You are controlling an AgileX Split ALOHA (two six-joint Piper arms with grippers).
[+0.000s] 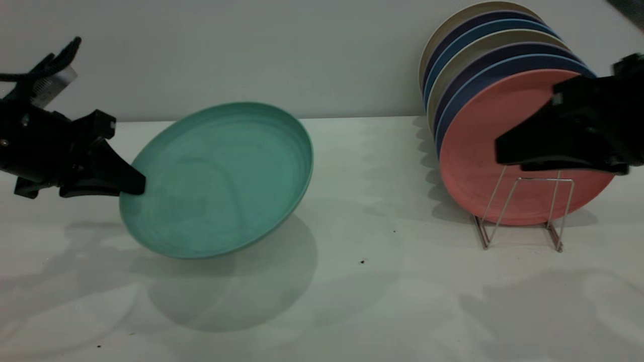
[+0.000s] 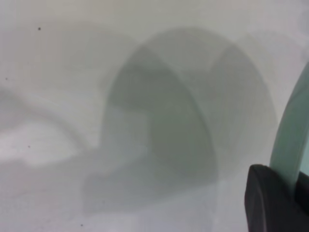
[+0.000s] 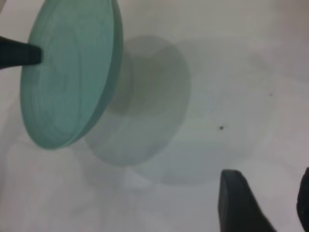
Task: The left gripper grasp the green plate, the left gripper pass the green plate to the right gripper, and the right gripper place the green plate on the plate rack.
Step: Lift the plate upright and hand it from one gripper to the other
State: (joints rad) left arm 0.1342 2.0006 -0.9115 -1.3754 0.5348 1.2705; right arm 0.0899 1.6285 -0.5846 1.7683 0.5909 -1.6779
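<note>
The green plate (image 1: 216,178) is held tilted above the table at the left, its hollow side facing the exterior camera. My left gripper (image 1: 132,182) is shut on its left rim; the left wrist view shows the rim (image 2: 289,145) pinched between the dark fingers (image 2: 265,198). The plate also shows in the right wrist view (image 3: 67,72). My right gripper (image 1: 503,148) is open and empty, hanging in front of the stacked plates at the right. The plate rack (image 1: 523,211) is a thin silver wire rack holding several upright plates.
A salmon-pink plate (image 1: 483,151) stands frontmost in the rack, with blue, purple and beige plates (image 1: 483,45) behind it. A wall runs close behind. White table (image 1: 382,281) spreads between the arms, with a few dark specks.
</note>
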